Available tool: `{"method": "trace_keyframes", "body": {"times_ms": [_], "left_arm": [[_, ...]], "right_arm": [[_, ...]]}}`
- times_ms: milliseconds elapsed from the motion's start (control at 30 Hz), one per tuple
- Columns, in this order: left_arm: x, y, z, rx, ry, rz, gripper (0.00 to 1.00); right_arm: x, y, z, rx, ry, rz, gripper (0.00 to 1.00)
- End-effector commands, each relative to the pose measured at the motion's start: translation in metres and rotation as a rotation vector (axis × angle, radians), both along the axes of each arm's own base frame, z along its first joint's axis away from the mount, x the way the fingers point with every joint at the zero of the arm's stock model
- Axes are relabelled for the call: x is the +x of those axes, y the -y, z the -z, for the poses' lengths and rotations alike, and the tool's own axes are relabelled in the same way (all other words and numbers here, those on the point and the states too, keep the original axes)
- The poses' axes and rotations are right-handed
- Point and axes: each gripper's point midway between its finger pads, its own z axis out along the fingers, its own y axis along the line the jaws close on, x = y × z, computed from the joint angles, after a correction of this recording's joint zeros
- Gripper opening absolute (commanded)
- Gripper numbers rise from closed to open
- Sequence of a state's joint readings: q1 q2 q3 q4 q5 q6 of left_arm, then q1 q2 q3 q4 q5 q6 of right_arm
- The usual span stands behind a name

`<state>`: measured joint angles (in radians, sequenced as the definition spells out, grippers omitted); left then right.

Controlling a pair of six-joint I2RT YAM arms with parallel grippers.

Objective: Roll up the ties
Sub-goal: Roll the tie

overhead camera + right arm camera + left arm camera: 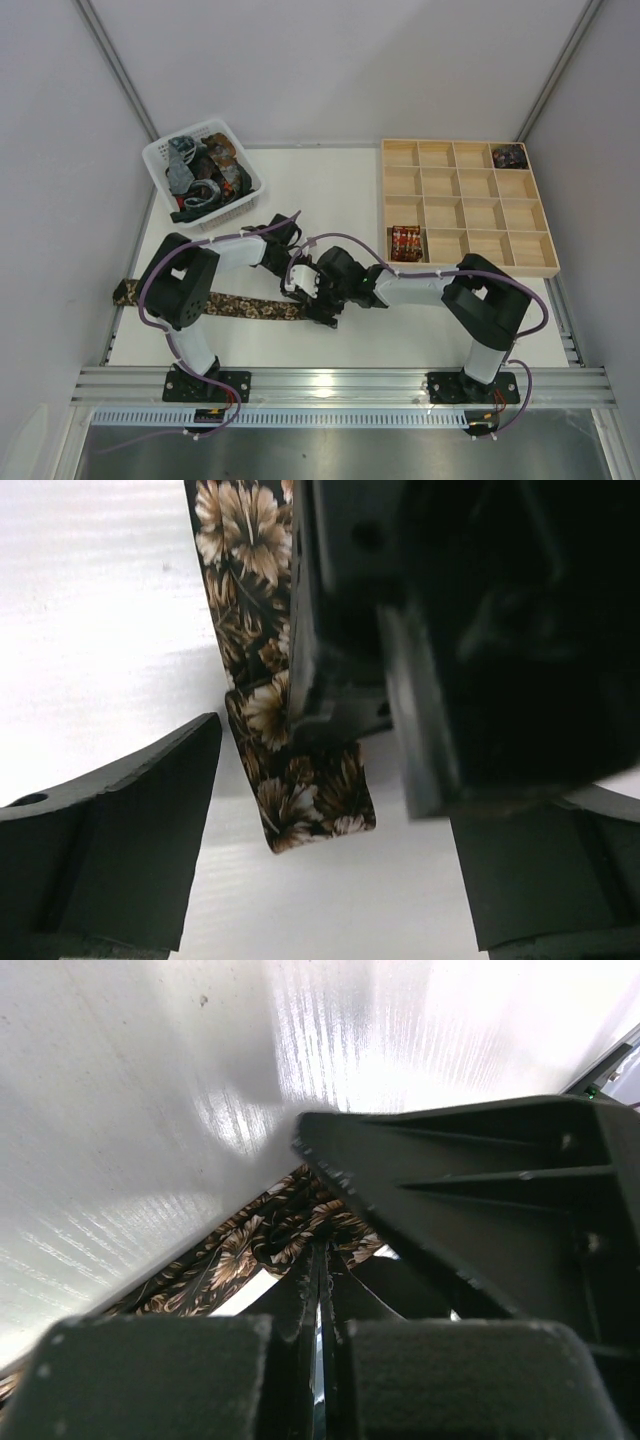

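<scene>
Nearest the overhead camera, two black arms rise from the near edge of the white table (420, 335). A long, narrow dark-brown tie (245, 305) of fabric printed with tan flowers lies flat, its long axis roughly parallel to that near edge. One end reaches the left edge and the other sits mid-table, where the left gripper (300, 285) and right gripper (328, 305) meet. White surface shows between the tie and a white plastic basket (155, 155) of loose ties at the far-left corner. More shows between the grippers and a wooden compartment tray (480, 268) on the far right.

From the left wrist, the left gripper (320, 1280) has its fingers pressed together, their tips pinching the tie (250, 1245) where the fabric bunches. One black finger (480, 1200) of the right gripper crosses just beyond.

From the right wrist, the right gripper (335, 780) stands wide open, a finger on each side of the tie's end (300, 790) without touching it. The end is folded back on itself, and the left gripper (320, 715) is clamped on it.
</scene>
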<state>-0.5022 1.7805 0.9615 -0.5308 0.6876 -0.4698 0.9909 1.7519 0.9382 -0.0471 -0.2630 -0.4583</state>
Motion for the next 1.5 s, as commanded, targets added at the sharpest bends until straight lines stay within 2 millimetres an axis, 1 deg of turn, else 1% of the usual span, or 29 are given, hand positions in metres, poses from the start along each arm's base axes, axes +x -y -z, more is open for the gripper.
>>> {"method": "trace_keyframes", "body": {"times_ms": [0,67,267,300,433,467,500,567,600,633,667,700,733,767,800,833,867,900,933,1033,1067,1100,1200,1267,1333,1367,1400,1433,1467], "left_arm": [[0.012,0.002,-0.007,-0.027,0.041,0.007,0.0],[0.013,0.001,-0.006,-0.027,0.042,0.006,0.0],[0.015,0.001,-0.005,-0.029,0.037,0.006,0.0],[0.015,0.001,-0.006,-0.032,0.04,0.006,0.01],[0.017,0.0,-0.006,-0.03,0.042,0.01,0.0],[0.018,0.0,-0.006,-0.031,0.043,0.01,0.01],[0.018,-0.001,-0.006,-0.029,0.042,0.008,0.0],[0.018,-0.001,-0.006,-0.031,0.041,0.008,0.0],[0.019,-0.001,-0.007,-0.034,0.043,0.008,0.0],[0.019,-0.001,-0.007,-0.034,0.043,0.008,0.01],[0.02,-0.001,-0.008,-0.036,0.045,0.008,0.0],[0.021,-0.001,-0.008,-0.036,0.048,0.007,0.0],[0.022,0.0,-0.009,-0.039,0.047,0.007,0.01],[0.023,0.0,-0.009,-0.041,0.047,0.007,0.0],[0.024,0.001,-0.01,-0.041,0.05,0.008,0.01],[0.024,0.001,-0.01,-0.042,0.049,0.01,0.01],[0.024,0.001,-0.01,-0.042,0.047,0.01,0.0],[0.025,0.002,-0.01,-0.044,0.049,0.011,0.01],[0.025,0.001,-0.011,-0.043,0.049,0.012,0.0],[0.025,0.001,-0.011,-0.045,0.047,0.014,0.01],[0.025,0.0,-0.01,-0.042,0.048,0.015,0.0],[0.025,0.0,-0.01,-0.042,0.048,0.018,0.01],[0.024,-0.002,-0.007,-0.035,0.042,0.019,0.0],[0.024,-0.002,-0.006,-0.034,0.041,0.021,0.0],[0.024,-0.003,-0.007,-0.033,0.042,0.021,0.0],[0.024,-0.003,-0.007,-0.033,0.043,0.022,0.01],[0.025,-0.003,-0.006,-0.031,0.042,0.02,0.01],[0.024,-0.004,-0.007,-0.032,0.041,0.019,0.01],[0.025,-0.004,-0.006,-0.029,0.039,0.019,0.0]], "right_arm": [[0.004,-0.009,0.005,0.013,-0.009,0.015,0.91],[0.001,-0.01,0.008,0.014,-0.029,0.014,0.87],[-0.004,-0.006,0.013,0.002,-0.054,0.017,0.68],[-0.003,-0.007,0.013,0.001,-0.054,0.031,0.62],[-0.002,-0.006,0.014,-0.001,-0.058,0.053,0.56],[0.0,-0.006,0.013,0.001,-0.056,0.061,0.56],[0.001,-0.005,0.014,-0.002,-0.052,0.073,0.61],[0.005,-0.005,0.008,0.007,-0.045,0.1,0.74],[0.007,-0.004,0.007,0.004,-0.036,0.119,0.84],[0.008,-0.002,0.005,0.007,-0.033,0.136,0.87],[0.009,-0.001,-0.002,0.019,-0.024,0.149,0.95],[0.014,0.0,-0.005,0.036,0.0,0.173,1.0],[0.014,0.003,-0.008,0.041,0.008,0.191,1.0],[0.016,0.005,-0.019,0.066,0.022,0.216,1.0],[0.017,0.014,-0.018,0.055,0.036,0.246,1.0],[0.018,0.017,-0.023,0.063,0.044,0.267,1.0],[0.017,0.019,-0.035,0.093,0.044,0.299,1.0],[0.02,0.025,-0.039,0.092,0.056,0.333,1.0],[0.018,0.029,-0.042,0.095,0.049,0.353,1.0],[0.009,0.04,-0.061,0.14,0.014,0.414,1.0],[0.007,0.042,-0.066,0.154,0.0,0.431,1.0],[0.004,0.042,-0.081,0.205,-0.026,0.46,1.0],[-0.003,0.042,-0.098,0.277,-0.119,0.541,1.0],[-0.002,0.043,-0.104,0.282,-0.19,0.588,1.0],[-0.003,0.042,-0.104,0.283,-0.273,0.654,1.0],[0.001,0.046,-0.103,0.281,-0.305,0.691,0.99],[-0.001,0.043,-0.104,0.294,-0.361,0.705,0.94],[-0.002,0.044,-0.101,0.302,-0.433,0.757,0.91],[0.002,0.046,-0.099,0.311,-0.493,0.796,0.87]]}}
